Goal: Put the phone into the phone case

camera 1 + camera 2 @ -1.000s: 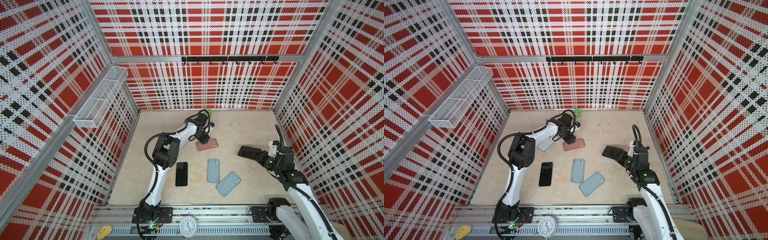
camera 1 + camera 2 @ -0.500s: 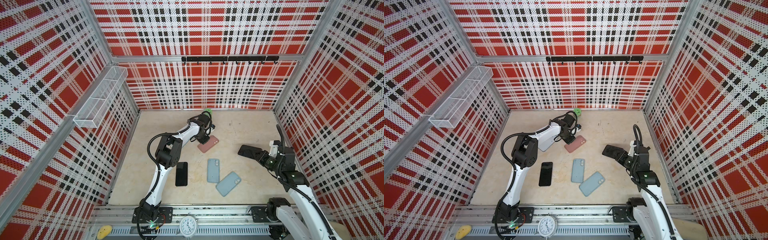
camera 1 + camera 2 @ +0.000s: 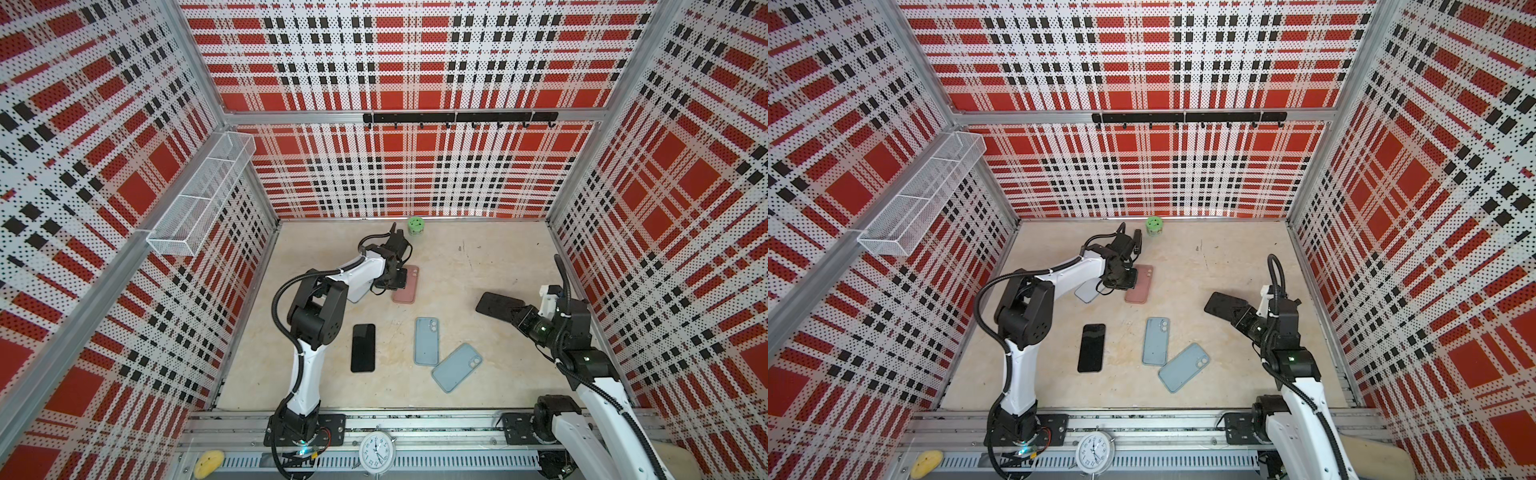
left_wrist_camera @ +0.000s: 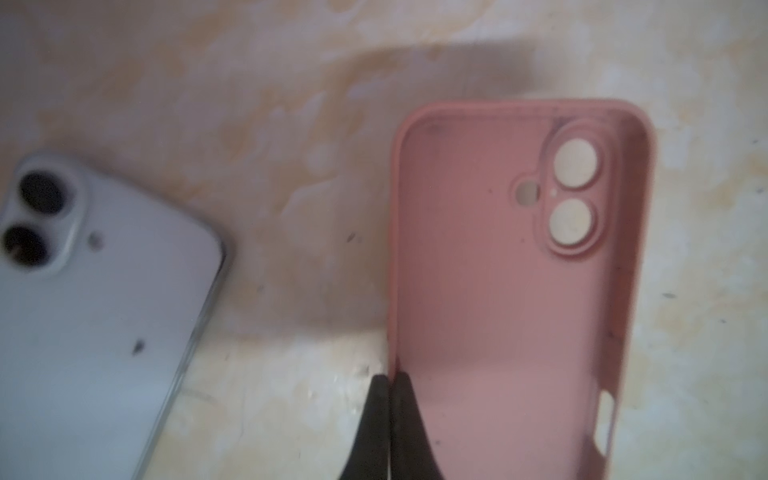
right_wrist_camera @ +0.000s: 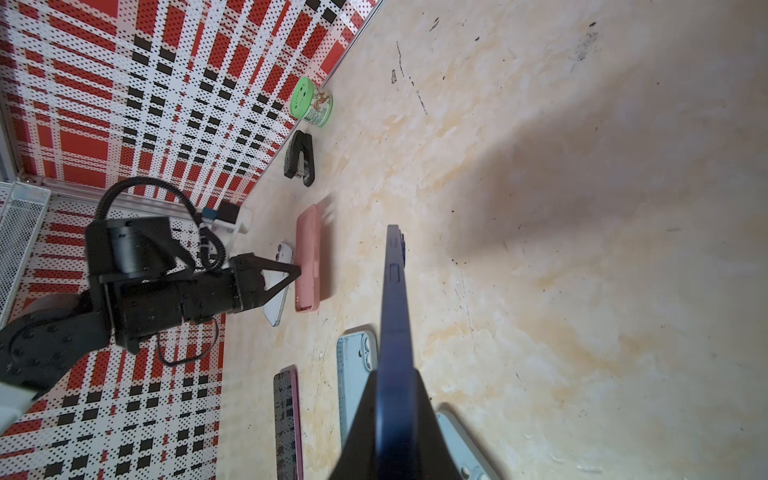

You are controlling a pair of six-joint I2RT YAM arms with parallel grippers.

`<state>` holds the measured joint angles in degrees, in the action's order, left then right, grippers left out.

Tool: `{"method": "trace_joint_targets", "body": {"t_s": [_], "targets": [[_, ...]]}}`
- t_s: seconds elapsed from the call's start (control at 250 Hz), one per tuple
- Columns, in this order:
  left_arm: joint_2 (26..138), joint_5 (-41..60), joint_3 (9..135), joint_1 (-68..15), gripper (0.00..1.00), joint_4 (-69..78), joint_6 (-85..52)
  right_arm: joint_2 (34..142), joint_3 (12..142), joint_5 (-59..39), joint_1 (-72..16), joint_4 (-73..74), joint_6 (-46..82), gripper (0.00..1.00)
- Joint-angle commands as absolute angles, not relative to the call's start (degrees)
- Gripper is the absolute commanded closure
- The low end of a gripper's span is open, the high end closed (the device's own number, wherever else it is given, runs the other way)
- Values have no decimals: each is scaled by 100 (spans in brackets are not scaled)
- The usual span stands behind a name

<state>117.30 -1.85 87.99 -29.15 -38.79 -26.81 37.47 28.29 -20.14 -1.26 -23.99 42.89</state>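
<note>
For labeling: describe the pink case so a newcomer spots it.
Find the green jar by the back wall; in front lies the pink case, open side up. Other cases are blue; only this one has the left tool pinching its rim.

The only numbers are on the white face of the small clock (image 3: 376,454) at the front rail, in both top views. They are too small to read. The green jar (image 5: 311,102) has a picture label, but no words can be read on it.

Face-down phone (image 3: 1085,292) lies just left of the empty case (image 3: 1142,286); jar (image 3: 1154,226) behind both.
</note>
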Motion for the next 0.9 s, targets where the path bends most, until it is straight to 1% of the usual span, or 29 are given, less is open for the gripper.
{"method": "trace_joint_targets", "body": {"t_s": [0.0,0.076,0.152,0.284,0.388,0.492,0.564,0.628,0.708,0.892], "targets": [[11129,-633,8259,-3083,100,-2712,-5084,3656,2809,-2085,-115,-1835,4321,100],[11057,-1099,8247,-3359,100,-2621,-5917,3644,2786,-2113,-114,-1794,4343,100],[11162,-1406,8419,-3604,100,-2838,-6845,3617,2775,-2142,-108,-1791,4348,100],[11563,-1348,8842,-3857,100,-3561,-8427,3526,2807,-2118,-113,-1875,4301,100],[11774,-1362,8907,-4010,100,-3729,-9253,3472,2830,-2118,-113,-1908,4290,100],[11882,-1531,8934,-4185,100,-3726,-9762,3473,2842,-2130,-107,-1905,4292,100],[12004,-1459,9011,-4256,100,-3803,-10122,3496,2838,-2152,-112,-1882,4284,100],[12163,-1298,9211,-4256,100,-4210,-10418,3516,2836,-2168,-106,-1857,4281,100],[12336,-1240,9445,-4278,100,-4623,-10580,3550,2821,-2182,-113,-1813,4274,100],[12454,-1287,9497,-4334,100,-4535,-10820,3663,2827,-2229,-110,-1705,4284,100]]}}
